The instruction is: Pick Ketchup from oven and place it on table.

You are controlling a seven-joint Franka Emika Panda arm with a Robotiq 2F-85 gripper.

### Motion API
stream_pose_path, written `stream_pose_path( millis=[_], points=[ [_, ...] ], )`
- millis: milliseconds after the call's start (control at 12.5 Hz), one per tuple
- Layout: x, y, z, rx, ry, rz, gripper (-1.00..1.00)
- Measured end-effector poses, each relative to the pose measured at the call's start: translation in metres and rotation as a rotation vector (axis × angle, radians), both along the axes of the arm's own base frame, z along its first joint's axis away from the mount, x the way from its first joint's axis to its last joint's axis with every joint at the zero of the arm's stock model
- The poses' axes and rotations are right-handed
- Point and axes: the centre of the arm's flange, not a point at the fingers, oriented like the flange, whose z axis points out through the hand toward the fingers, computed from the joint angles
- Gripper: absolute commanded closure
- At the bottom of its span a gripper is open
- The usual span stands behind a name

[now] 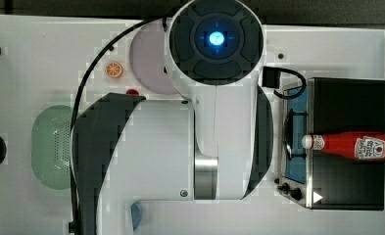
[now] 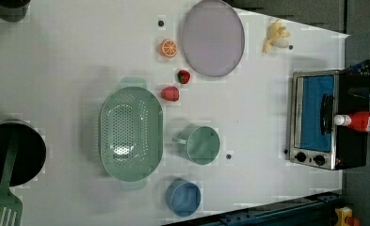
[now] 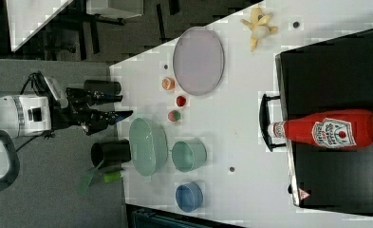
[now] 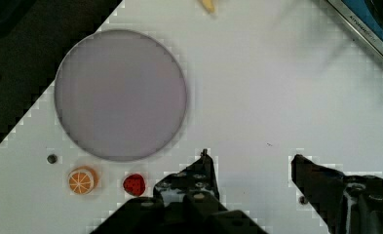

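One Red Bottle Lay on Top of the Oven, Hand Empty

One slim red ketchup squeeze bottle with a white cap and a white-and-red label (image 1: 349, 145) lay on its side across the flat top of the boxy black toaster oven with a silver front frame and bluish glass door (image 1: 347, 186). Its cap reached past the oven's front edge, above the black door handle. The oven stood at the top view's right end of the large white desk (image 2: 248, 122), with its small knobs beside the glass.

The robot's black two-fingered hand (image 4: 250, 163) hung above the desk, well apart from the bottle and the oven. Its fingers stood apart with bare white desk showing between them, and they gripped nothing. In the right view the hand (image 3: 122, 113) pointed toward the desk from the white arm.

Below the hand in the wrist view lay a round pale lilac plate (image 4: 121, 95), an orange slice (image 4: 82, 180) and a small red strawberry (image 4: 134, 184) beside it. Elsewhere on the desk sat a pale green perforated colander (image 2: 131, 134), a green mug (image 2: 200, 144), a blue cup (image 2: 183, 197) and a peeled banana (image 2: 277, 36).
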Motion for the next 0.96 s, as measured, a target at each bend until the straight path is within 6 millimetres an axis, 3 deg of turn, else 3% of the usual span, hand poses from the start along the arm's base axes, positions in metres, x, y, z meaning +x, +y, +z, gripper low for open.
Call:
stream_pose_path(
  millis=[80,160,240,320,400,480,560,720,960],
  points=[
    [-0.031,0.0,-0.012,0.024,0.086,-0.01,-0.52],
    [-0.077,0.001,-0.01,0.028,0.176,-0.037,-0.67],
    [-0.099,0.001,0.014,0.033,0.131,-0.056,-1.0],
    [-0.109,-0.002,0.042,0.038,0.065,-0.061,-1.0],
    [-0.114,-0.001,0.084,0.08,-0.062,-0.067,-1.0],
    [-0.113,-0.01,0.097,0.077,-0.089,-0.086,-1.0],
    [-0.108,-0.015,0.088,0.059,-0.072,-0.094,-1.0],
    [-0.102,-0.043,0.058,0.067,0.005,-0.151,-1.0],
    [-0.086,-0.1,0.02,0.095,0.038,-0.257,-1.0]
  ],
)
